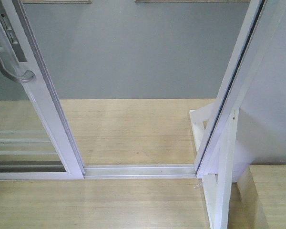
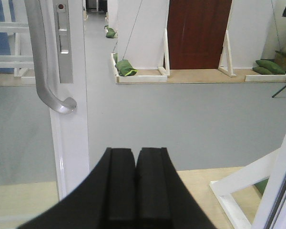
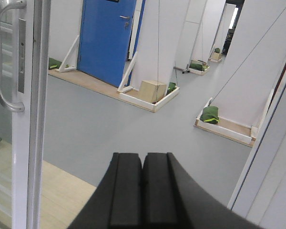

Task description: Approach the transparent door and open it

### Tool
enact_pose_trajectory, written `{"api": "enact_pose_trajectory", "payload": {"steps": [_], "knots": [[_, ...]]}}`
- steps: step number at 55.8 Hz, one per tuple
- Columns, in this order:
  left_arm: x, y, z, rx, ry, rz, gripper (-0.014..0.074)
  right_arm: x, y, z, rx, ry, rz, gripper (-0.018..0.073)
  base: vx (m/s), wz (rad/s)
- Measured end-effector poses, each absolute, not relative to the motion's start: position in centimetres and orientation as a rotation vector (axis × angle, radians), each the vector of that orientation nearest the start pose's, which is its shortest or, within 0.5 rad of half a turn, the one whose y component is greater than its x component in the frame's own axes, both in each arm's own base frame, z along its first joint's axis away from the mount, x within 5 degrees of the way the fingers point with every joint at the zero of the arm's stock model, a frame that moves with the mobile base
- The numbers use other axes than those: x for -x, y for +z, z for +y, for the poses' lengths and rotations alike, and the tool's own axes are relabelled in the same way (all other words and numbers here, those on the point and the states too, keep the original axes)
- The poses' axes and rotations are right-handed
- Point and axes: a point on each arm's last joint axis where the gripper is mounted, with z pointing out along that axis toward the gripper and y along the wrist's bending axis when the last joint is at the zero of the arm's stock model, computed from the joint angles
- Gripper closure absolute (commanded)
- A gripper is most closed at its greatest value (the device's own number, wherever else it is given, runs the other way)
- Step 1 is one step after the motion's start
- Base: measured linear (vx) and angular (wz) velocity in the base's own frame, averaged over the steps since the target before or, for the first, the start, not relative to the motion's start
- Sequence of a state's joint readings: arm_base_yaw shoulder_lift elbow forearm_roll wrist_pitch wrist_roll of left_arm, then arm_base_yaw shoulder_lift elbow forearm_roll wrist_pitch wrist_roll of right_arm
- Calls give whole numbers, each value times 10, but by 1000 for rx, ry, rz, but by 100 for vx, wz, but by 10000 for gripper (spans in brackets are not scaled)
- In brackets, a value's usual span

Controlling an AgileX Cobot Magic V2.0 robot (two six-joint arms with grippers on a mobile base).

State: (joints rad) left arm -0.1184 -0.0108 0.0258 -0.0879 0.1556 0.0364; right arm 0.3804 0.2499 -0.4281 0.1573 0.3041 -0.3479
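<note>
The transparent door [image 1: 52, 114] stands at the left of the front view: clear glass with thin white bars in a white frame, slid left so the doorway is open. Its curved grey pull handle [image 1: 9, 67] is at the top left; it also shows in the left wrist view [image 2: 45, 62] and the right wrist view [image 3: 2, 57]. My left gripper [image 2: 136, 155] is shut and empty, below and to the right of the handle, apart from it. My right gripper [image 3: 143, 160] is shut and empty, facing the open doorway. Only a bit of each gripper shows in the front view.
The floor track [image 1: 138, 171] crosses the doorway. The white jamb [image 1: 233, 90] and a white brace [image 1: 219, 181] stand at the right. Beyond lie grey floor [image 1: 133, 52], white partitions with green sandbags [image 2: 125, 67], a blue door [image 3: 107, 38], a brown door [image 2: 198, 33] and a cardboard box [image 3: 152, 90].
</note>
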Motion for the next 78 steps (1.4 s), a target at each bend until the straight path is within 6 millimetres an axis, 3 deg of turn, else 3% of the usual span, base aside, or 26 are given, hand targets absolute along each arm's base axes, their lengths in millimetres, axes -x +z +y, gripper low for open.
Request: {"api": "enact_pose_trajectory", "payload": {"steps": [6, 13, 26, 30, 55, 78], "knots": [[-56, 191, -8, -67, -140, 1654, 599, -58, 310, 27, 500, 167, 1536, 565, 0, 0], [-56, 191, -8, -67, -140, 1654, 599, -62, 291, 28, 495, 153, 1536, 565, 0, 0], [-56, 191, -8, -67, -140, 1654, 598, -64, 218, 25, 420, 171, 1528, 565, 0, 0], [-56, 191, -8, -67, -140, 1654, 596, -62, 204, 24, 382, 204, 1535, 565, 0, 0], [-56, 191, -8, -67, -139, 1654, 596, -56, 204, 9, 99, 148, 1494, 565, 0, 0], [-56, 191, -8, -67, -139, 1654, 596, -56, 193, 10, 136, 118, 1616, 565, 0, 0]]}}
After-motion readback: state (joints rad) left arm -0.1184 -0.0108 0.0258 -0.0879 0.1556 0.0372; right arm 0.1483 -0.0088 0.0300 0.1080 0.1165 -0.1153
